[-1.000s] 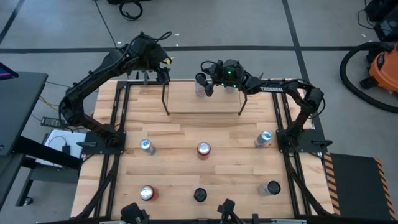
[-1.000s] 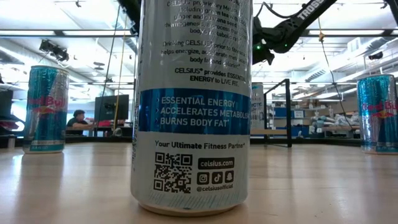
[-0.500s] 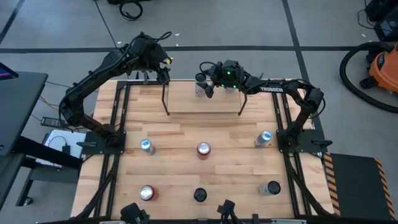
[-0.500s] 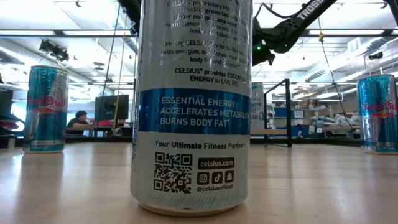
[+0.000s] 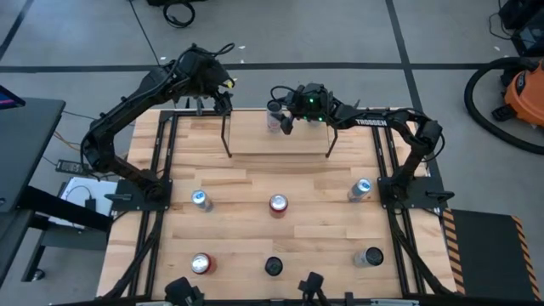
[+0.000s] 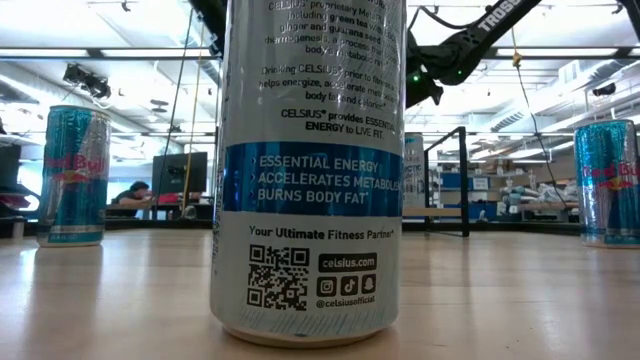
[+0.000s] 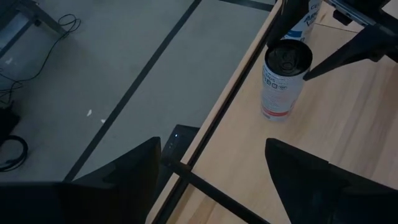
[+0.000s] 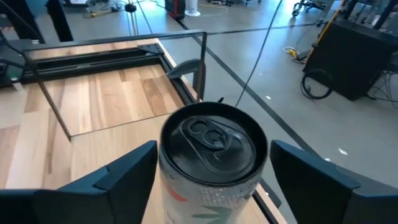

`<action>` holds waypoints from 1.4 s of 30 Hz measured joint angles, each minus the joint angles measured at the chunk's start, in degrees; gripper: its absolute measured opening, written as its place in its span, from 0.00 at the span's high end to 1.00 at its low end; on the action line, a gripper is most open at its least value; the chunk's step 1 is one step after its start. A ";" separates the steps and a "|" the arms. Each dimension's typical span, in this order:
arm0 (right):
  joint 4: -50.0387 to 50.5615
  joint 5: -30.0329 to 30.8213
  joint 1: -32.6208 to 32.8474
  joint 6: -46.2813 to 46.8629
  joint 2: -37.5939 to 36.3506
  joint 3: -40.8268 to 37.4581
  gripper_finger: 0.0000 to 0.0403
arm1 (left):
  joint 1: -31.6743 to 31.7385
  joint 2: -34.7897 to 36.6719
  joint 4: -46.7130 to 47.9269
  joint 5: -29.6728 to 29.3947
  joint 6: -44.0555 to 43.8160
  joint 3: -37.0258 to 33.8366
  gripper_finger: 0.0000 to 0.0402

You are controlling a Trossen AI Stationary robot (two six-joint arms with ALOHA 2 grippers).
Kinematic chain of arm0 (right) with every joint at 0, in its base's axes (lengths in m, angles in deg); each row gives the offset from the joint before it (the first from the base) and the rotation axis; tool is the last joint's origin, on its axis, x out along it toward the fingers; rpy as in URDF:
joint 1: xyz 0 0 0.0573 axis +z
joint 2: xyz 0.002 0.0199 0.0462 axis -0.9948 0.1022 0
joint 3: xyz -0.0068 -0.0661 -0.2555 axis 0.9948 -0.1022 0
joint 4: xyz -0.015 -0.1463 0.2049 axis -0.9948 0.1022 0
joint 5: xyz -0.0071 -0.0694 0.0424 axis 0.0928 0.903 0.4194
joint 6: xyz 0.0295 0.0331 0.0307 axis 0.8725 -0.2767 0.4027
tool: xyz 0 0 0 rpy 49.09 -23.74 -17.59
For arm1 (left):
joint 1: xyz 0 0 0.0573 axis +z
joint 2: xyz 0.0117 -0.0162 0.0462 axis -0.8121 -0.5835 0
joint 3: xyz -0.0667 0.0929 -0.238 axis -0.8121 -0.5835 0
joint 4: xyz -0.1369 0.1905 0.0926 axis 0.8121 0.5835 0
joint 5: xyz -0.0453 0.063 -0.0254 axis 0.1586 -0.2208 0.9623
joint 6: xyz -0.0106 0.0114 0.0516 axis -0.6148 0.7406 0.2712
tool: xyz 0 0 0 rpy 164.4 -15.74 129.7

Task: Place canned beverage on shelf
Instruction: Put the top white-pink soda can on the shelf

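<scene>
A white can with a dark top [image 5: 274,117] [image 7: 283,81] [image 8: 211,152] stands upright on its base on the shelf [image 5: 280,143], at the plank's far edge. My right gripper [image 5: 280,114] [image 8: 213,146] is open, reaching in level from the table's right. One finger stands close on each side of the can's upper part, and I see no hold. My left gripper [image 5: 218,95] [image 7: 211,165] hangs open with nothing between its fingers. It is above the shelf's far left corner and looks toward the can.
Several more cans stand on the table nearer the front: [image 5: 200,200], [image 5: 278,204], [image 5: 360,189], [image 5: 201,263], [image 5: 273,266], [image 5: 369,257]. One of them [image 6: 305,170] fills the low view. Thin black rods [image 5: 228,136] [image 5: 331,140] rise at the shelf's corners. Bare floor lies beyond the far edge.
My right gripper has tipped a little while staying at the can, which keeps standing in the same spot on the shelf.
</scene>
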 joint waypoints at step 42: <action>9.61 0.68 -4.49 3.31 -5.68 0.00 0.37 | 0.01 -0.02 0.07 0.00 0.17 0.00 0.28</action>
